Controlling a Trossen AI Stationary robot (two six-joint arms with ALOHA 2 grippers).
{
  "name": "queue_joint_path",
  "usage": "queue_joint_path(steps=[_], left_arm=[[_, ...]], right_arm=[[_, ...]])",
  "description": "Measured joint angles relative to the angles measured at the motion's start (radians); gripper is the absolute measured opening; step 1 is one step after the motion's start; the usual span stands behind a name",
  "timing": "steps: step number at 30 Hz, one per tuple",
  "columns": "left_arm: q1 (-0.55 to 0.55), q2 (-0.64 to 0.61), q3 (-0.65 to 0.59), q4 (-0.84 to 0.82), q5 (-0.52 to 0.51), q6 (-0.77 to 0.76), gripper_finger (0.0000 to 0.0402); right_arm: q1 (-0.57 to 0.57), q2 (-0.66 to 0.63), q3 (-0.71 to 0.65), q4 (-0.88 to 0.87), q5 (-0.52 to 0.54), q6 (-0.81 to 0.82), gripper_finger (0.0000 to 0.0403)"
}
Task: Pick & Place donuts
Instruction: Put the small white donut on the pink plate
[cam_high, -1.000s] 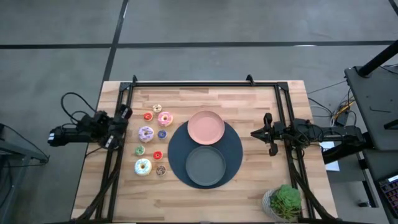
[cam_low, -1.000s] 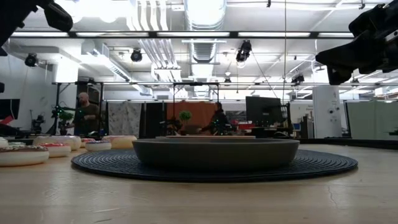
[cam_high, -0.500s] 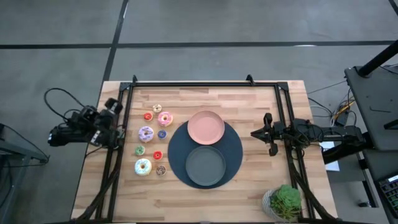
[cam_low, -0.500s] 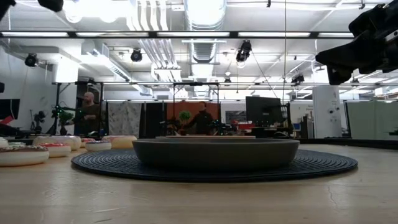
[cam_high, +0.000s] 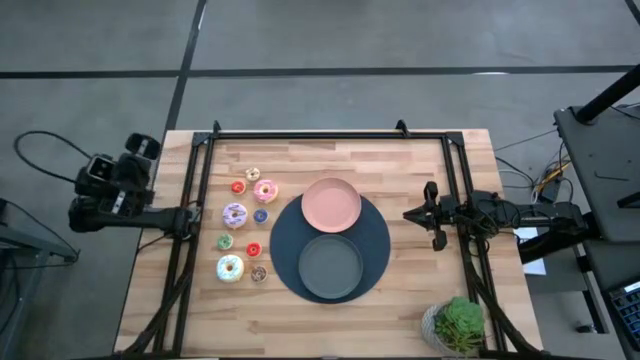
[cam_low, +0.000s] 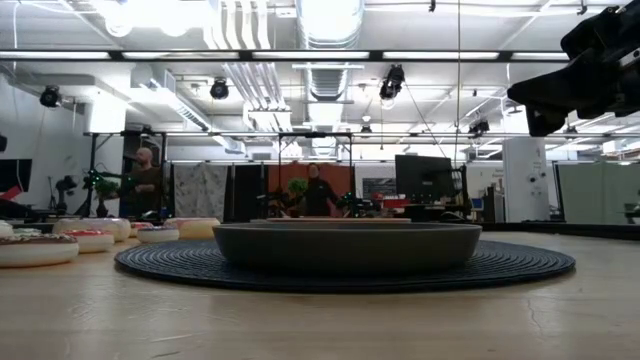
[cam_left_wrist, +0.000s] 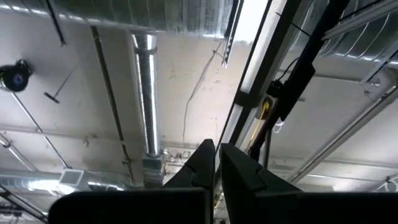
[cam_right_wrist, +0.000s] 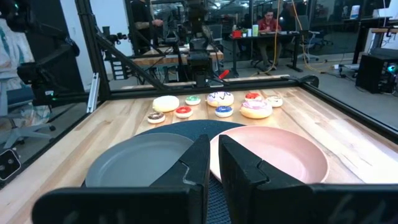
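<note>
The donuts (cam_high: 245, 228) are nearer the left hand (cam_high: 150, 150), pressed together off the desk (cam_high: 420, 300); the right hand (cam_high: 432, 215), likewise pressed together, is beyond the plates.

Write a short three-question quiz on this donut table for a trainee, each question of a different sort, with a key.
1. True or false: a donut already lies on the pink plate.
2. Multiple choice: the donuts lie (A) on the dark round mat, (B) on bare wood on the left arm's side of the mat, (C) on the grey plate.
3. Fill in: the left claw points up at the ____.

Key: 1 false; 2 B; 3 ceiling.
</note>
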Motion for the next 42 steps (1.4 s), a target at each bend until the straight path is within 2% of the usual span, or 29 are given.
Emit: queue_joint_path(steps=[8,20,30,34,37,42], left_arm=[[0.000,0.200,0.208,-0.096,0.000,0.029,0.0000],[0.000,0.435,0.524,-0.518,0.000,0.029,0.0000],[0.000,0.502,0.566,-0.562,-0.037,0.028,0.0000],[0.000,0.510,0.573,-0.636,-0.101,0.017,0.0002],[0.000,0.519,0.590,-0.711,-0.143,0.017,0.0013],[0.001,0.548,0.657,-0.870,-0.174,0.016,0.0056]], right_arm=[[0.000,0.000,0.000,0.000,0.000,0.000,0.0029],[0.000,0.000,0.000,0.000,0.000,0.000,0.0029],[0.000,0.000,0.000,0.000,0.000,0.000,0.0029],[0.000,0.000,0.000,0.000,0.000,0.000,0.0029],[0.000,0.000,0.000,0.000,0.000,0.000,0.0029],[0.000,0.000,0.000,0.000,0.000,0.000,0.0029]])
